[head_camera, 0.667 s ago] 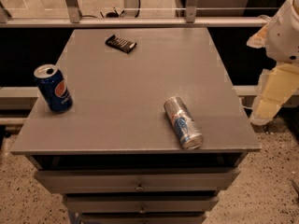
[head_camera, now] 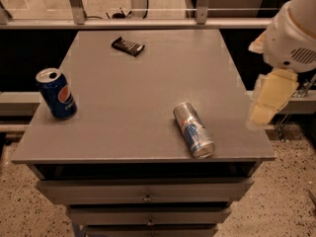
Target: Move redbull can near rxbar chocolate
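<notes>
Change since a moment ago: only the arm moved. The gripper (head_camera: 260, 113) has swung in a bit from the right and now hangs just off the table's (head_camera: 148, 88) right edge, over the floor, near the front corner, pale end pointing down. I can't tell whether it's spread or closed; it's not holding any task item. Everything on the table is where it was. The redbull can (head_camera: 194, 130) hasn't budged: it lies on its side near the front edge, right of centre, top end toward the front-right corner and bottom toward the middle. It's close to the gripper but not touching it. Looks: slim silver body, blue panels, small red mark, shiny rim at the front end. The rxbar chocolate (head_camera: 128, 46), a flat black wrapper with pale lettering, lies skewed at the back of the table, left of centre, well apart from the can. A Pepsi can (head_camera: 57, 94) stands upright at the left edge, away from both. Drawers (head_camera: 148, 194) below are shut. My read: this is the approach phase, nothing grasped, the task barely begun. The arm closing in on the can side suggests a pickup is next. A lying can may roll if nudged, so the grasp should go across its body.
</notes>
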Tool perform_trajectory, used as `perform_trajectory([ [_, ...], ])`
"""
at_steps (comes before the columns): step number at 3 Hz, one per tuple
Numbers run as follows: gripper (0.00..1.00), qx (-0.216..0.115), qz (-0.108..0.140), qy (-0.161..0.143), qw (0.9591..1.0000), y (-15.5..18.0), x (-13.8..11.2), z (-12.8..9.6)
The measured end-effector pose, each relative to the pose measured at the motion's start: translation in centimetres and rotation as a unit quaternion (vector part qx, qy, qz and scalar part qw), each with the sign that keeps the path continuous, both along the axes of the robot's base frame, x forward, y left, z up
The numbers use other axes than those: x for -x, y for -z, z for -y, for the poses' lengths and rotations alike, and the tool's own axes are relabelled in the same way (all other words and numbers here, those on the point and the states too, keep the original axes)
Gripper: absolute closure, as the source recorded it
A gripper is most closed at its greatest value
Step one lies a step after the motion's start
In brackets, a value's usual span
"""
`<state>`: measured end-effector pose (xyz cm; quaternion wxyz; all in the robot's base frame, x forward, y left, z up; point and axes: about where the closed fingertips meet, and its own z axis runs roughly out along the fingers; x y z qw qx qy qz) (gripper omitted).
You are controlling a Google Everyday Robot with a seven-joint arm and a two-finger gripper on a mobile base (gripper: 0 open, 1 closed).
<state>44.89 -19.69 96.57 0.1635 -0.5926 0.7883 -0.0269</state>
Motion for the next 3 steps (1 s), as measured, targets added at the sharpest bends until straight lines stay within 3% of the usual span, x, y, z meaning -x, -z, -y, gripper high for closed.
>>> perform_trajectory([
  [1,0.00,-0.006,-0.028,0.034,0.9990,2.7,-1.6,-3.2],
  [2,0.00,-0.018,-0.069,0.110,0.9913,5.8,-2.5,-6.0],
  [3,0.00,-0.031,-0.094,0.175,0.9795,8.4,-2.6,-7.9],
])
